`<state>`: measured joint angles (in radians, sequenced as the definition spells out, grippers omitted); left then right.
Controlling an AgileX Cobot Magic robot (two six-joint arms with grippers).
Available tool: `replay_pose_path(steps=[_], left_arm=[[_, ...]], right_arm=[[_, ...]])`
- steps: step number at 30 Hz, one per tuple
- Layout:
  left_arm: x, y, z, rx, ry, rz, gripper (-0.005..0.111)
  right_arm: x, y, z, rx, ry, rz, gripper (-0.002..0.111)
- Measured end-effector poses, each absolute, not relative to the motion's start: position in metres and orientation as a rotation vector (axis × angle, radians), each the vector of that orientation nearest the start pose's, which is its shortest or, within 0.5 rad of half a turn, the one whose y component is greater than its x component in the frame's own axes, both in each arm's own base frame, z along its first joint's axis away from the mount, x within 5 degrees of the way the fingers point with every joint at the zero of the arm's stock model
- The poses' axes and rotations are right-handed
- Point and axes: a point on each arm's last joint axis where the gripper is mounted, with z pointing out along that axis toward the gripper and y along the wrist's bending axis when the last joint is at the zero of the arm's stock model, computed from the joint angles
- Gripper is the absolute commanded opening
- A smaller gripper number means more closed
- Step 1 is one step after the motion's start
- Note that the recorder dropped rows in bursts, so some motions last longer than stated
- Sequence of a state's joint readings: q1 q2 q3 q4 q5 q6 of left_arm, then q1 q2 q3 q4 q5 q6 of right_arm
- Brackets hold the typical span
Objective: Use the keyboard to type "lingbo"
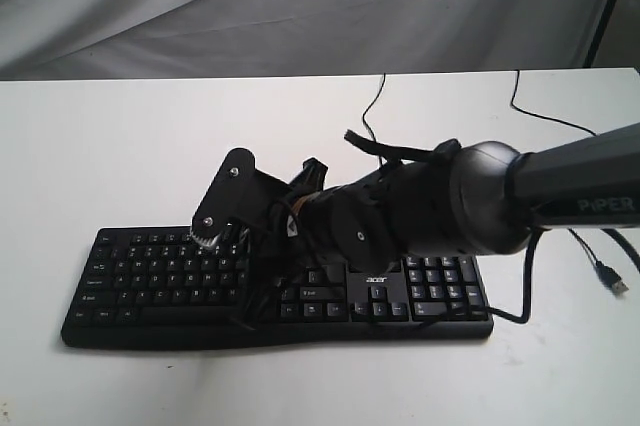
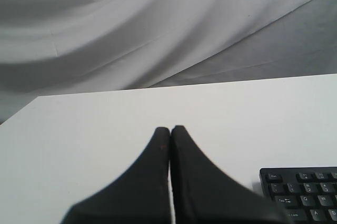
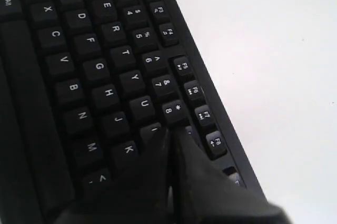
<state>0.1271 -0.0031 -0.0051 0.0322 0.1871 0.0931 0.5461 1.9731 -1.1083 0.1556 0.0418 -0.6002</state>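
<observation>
The black keyboard [image 1: 150, 291] with an acer logo lies across the front of the white table [image 1: 110, 146]. My right arm reaches over its middle from the right. In the right wrist view, my right gripper [image 3: 171, 133] is shut with nothing in it. Its tips rest at the I key [image 3: 152, 129], just beside the 8 key [image 3: 171, 111]. In the exterior view that gripper [image 1: 253, 244] sits over the letter keys and hides part of them. My left gripper [image 2: 170, 129] is shut and empty above bare table. The keyboard's Esc corner [image 2: 303, 190] lies off to its side.
The keyboard's thin black cable [image 1: 370, 111] runs toward the table's far edge. A second cable [image 1: 545, 116] ends in a loose USB plug [image 1: 617, 282] at the right. A grey cloth backdrop [image 1: 300, 6] hangs behind the table.
</observation>
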Motion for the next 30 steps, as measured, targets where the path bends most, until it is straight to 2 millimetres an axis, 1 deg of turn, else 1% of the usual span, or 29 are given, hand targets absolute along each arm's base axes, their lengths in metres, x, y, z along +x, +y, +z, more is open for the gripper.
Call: replay_pose_path(steps=[5,8,13,30], left_arm=[[0.055,0.008,0.198,-0.007,1.666,0.196,0.001],[0.055,0.008,0.198,-0.007,1.666,0.196,0.001],[0.055,0.008,0.198,-0.007,1.666,0.196,0.001],[0.055,0.008,0.198,-0.007,1.666,0.196,0.001]], right_arm=[[0.347,0.206,0.142,-1.118,2.095,0.049,0.000],[0.348,0.206,0.130,-1.123,2.118,0.046,0.000],[0.349,0.206,0.120,-1.123,2.129,0.045,0.000],[0.351,0.206,0.120,-1.114,2.119,0.041,0.000]])
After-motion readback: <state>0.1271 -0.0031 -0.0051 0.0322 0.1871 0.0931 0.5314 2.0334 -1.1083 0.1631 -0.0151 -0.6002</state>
